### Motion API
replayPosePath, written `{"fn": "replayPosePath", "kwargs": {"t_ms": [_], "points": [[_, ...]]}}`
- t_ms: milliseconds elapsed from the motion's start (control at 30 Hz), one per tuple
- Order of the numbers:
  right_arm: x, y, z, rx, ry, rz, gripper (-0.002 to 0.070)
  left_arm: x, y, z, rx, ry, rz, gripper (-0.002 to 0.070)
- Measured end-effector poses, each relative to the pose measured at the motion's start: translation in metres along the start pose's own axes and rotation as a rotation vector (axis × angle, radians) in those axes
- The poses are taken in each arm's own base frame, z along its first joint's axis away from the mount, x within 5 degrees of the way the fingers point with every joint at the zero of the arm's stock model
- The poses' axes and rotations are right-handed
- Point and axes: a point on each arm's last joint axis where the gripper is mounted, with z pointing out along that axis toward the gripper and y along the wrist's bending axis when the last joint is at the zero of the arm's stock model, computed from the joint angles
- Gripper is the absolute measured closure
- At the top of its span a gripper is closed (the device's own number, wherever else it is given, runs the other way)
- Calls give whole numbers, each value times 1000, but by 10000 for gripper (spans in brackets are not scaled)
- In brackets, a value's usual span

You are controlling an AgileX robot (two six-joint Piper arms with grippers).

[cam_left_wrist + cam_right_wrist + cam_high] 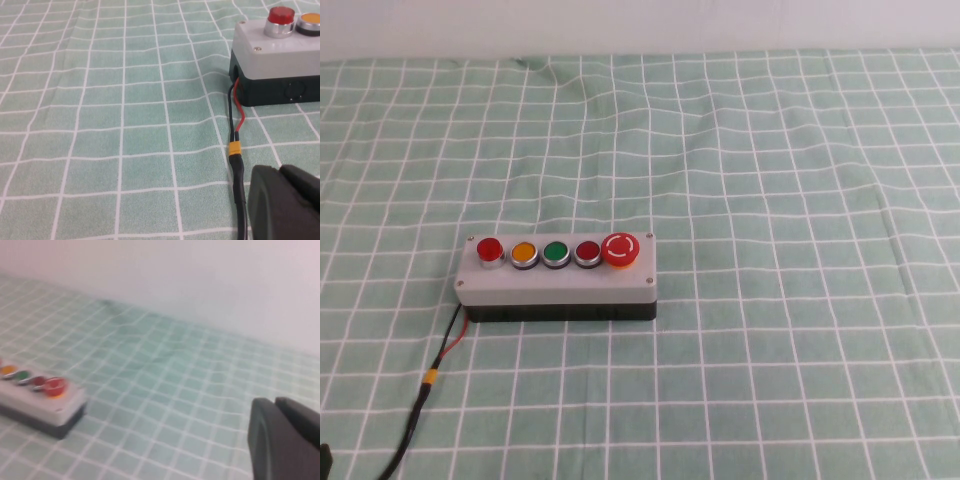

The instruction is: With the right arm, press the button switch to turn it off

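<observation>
Risk is seen left of centre — the orange button (523, 253) touching-close to the button switch (489, 248) could be pressed instead, while the left gripper (285, 205) and right gripper (285, 440) are parked well apart, both closed and empty.

No readable text is found; only white curved arrow marks are seen on the large red mushroom button (620, 249) of the grey box (560, 283).
</observation>
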Motion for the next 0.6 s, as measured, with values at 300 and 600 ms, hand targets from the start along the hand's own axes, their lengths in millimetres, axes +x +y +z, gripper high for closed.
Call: {"fn": "replayPosePath", "kwargs": {"t_ms": [300, 600], "points": [[78, -1, -12, 151, -113, -10, 692, 0, 0, 0, 0, 0, 0, 678], [156, 0, 21, 145, -17, 34, 692, 0, 0, 0, 0, 0, 0, 678]]}}
